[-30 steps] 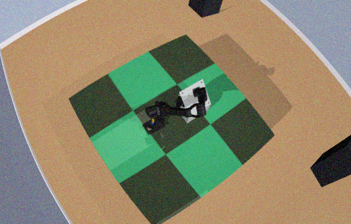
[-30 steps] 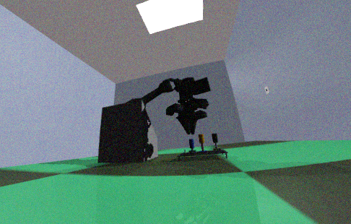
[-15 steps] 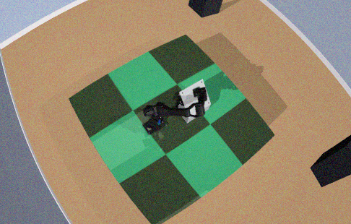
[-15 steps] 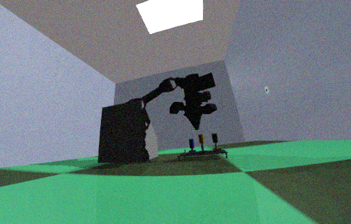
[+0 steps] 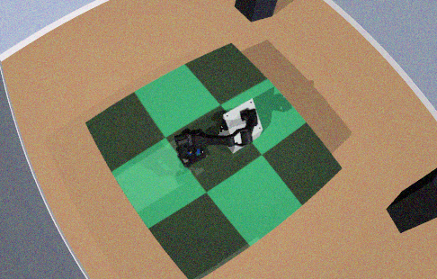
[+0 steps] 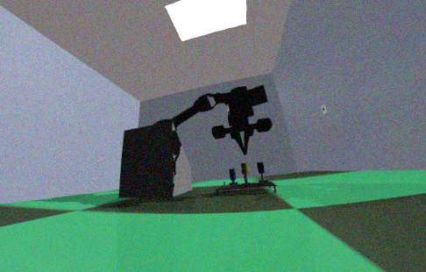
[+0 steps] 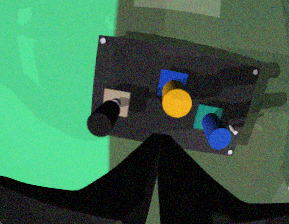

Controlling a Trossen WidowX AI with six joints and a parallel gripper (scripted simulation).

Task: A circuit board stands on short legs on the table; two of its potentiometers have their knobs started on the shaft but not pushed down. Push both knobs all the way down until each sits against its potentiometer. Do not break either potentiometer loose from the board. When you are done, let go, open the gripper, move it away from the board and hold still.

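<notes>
Where the circuit board (image 5: 191, 161) (image 6: 252, 186) (image 7: 140, 62) stands, a shut pincer (image 6: 244, 153) (image 7: 159, 141) points down from above

From the top, the arm (image 5: 216, 139) (image 6: 187, 116) reaches out over the checked mat (image 5: 254, 198) (image 6: 191, 237) toward the board; its fingertips are hard to make out.

From outside, the arm slopes upward, levels off, then drops its wrist nearly upright, the tips together above the orange knob (image 6: 244, 168) (image 7: 177, 103), not touching it.

From the wrist, the joined tips hold nothing, between the black knob (image 7: 100, 124) (image 6: 260, 168) and the blue knob (image 7: 219, 139) (image 6: 232, 175).
</notes>
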